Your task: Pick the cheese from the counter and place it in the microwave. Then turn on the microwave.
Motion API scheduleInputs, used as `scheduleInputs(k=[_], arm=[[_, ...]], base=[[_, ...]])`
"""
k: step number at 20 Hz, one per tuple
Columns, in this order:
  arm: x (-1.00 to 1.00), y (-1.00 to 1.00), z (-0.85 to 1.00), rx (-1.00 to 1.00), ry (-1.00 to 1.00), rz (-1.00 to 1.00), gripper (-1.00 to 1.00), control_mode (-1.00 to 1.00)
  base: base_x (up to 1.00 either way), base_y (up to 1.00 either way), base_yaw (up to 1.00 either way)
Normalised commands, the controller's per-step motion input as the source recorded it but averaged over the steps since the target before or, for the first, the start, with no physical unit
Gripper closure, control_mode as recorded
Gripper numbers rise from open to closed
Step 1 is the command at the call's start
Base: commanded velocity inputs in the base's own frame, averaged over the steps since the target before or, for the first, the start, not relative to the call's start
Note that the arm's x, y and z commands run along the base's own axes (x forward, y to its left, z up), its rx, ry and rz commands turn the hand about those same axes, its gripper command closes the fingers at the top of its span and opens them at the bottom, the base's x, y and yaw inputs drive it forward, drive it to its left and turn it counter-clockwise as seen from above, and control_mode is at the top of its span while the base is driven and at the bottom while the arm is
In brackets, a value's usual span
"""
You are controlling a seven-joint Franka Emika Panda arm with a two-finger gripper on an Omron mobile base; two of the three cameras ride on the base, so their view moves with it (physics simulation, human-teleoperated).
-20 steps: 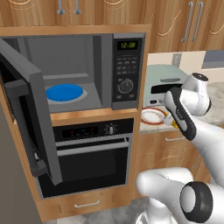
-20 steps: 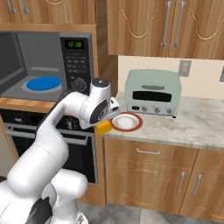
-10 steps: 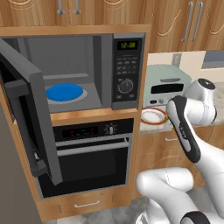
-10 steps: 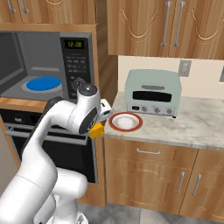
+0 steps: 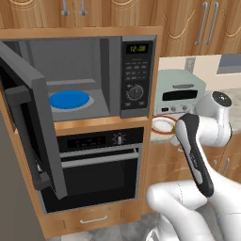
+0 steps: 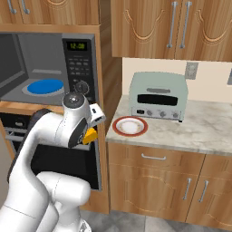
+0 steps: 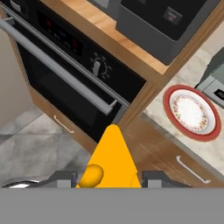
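- Left of the counter: microwave in the wooden wall unit, door swung wide open, blue plate lying inside.
- Below the microwave: black oven, door closed.
- Right of the microwave, on the counter: pale-green toaster oven; red-rimmed plate just before it.
- Below the microwave's control panel, off the counter edge: gripper clamped on the cheese, wedge tip pointing away from the hand.

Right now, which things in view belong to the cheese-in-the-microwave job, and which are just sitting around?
Job:
cheese, held in the tool
microwave, door open
blue plate inside it

Just there:
toaster oven
red-rimmed plate on the counter
oven
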Motion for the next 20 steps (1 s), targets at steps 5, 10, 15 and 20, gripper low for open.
scheduleInputs(k=[5,10,15,20], arm=[[-0.13,0.30,0.22,0.00,-0.06,0.00,1.00,-1.00],[-0.05,0.28,0.23,0.00,-0.06,0.00,1.00,-1.00],[0.00,0.29,0.21,0.00,-0.02,0.03,1.00,-1.00],[0.00,0.30,0.21,0.00,-0.01,0.03,1.00,-1.00]], base=[[0.00,0.00,0.00],[0.00,0.00,0.00],[0.00,0.00,0.00],[0.00,0.00,0.00]])
